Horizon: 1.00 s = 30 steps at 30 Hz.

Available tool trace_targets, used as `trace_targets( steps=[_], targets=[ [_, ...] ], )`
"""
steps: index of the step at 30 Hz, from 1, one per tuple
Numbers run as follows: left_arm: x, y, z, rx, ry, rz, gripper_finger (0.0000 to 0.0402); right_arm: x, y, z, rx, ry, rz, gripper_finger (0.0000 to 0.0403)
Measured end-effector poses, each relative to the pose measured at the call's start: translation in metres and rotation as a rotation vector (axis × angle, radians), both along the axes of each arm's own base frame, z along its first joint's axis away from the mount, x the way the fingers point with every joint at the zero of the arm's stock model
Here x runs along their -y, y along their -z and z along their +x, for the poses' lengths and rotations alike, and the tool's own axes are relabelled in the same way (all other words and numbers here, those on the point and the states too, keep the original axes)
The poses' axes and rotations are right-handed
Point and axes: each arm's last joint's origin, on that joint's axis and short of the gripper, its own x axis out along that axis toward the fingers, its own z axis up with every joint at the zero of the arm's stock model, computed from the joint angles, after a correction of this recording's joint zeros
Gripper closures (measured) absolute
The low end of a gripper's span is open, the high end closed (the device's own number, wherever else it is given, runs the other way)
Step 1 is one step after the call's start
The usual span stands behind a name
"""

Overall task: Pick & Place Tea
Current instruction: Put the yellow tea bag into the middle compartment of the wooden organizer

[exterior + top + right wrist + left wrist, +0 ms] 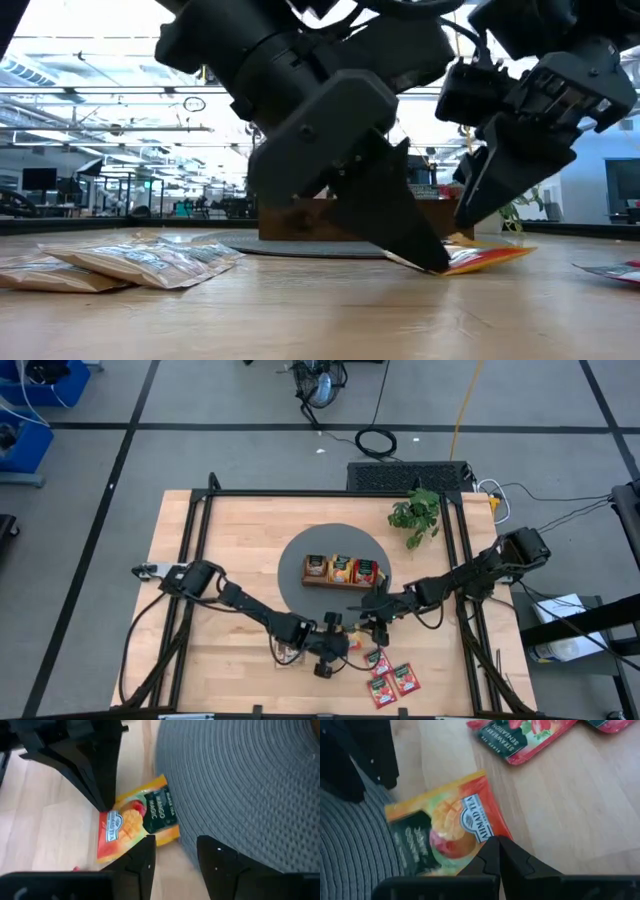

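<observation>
The orange-yellow tea sachet (447,832) sits right at the edge of the grey round mat (240,780), toward the near side of the surface (230,540), and both arms are crowded over it. From above it is all but hidden under them; the left wrist view shows its mango print clearly, with the left gripper (498,851) clenched on its near edge, fingertips pressed together. The right wrist view gives the other side: the right gripper (175,851) is released, fingers spread apart, just beside the same sachet, one finger at its corner and the other over the mat. At table height, the left gripper's dark fingers come down to a point on the sachet, one end tipped up off the wood. That low view shows the cream sachets (140,262) heaped apart. Overhead, the red sachets (392,678) lie near the front edge, and the wooden tray (342,570) on the mat holds three sachets.
</observation>
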Motion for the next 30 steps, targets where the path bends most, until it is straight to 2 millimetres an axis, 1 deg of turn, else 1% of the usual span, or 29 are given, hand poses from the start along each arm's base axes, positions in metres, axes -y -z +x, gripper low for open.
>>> trace_targets(
  steps=[5,8,13,18,23,26,30],
  targets=[
    [-0.01,0.008,-0.002,0.007,-0.023,-0.044,0.0391,0.0,-0.001,0.001,0.008,0.009,0.045,0.0272],
    [-0.013,0.009,-0.002,-0.003,-0.019,-0.053,0.0398,0.003,0.0,0.001,-0.002,0.031,0.056,0.0274],
    [-0.014,0.011,-0.003,-0.009,-0.014,-0.057,0.0392,0.011,0.002,0.001,-0.042,0.078,0.062,0.0273],
    [-0.014,0.012,-0.004,-0.019,0.0,-0.057,0.0396,0.019,0.004,0.001,-0.073,0.116,0.063,0.0273],
    [-0.014,0.013,-0.004,-0.021,0.013,-0.052,0.0398,0.018,0.007,0.002,-0.102,0.094,0.147,0.0273],
    [-0.014,0.013,-0.004,-0.026,0.019,-0.061,0.0395,0.015,0.014,0.003,-0.12,0.098,0.171,0.0273],
    [-0.014,0.013,-0.004,-0.026,0.023,-0.057,0.0395,0.007,0.023,0.012,-0.068,0.084,0.204,0.0273]
  ],
)
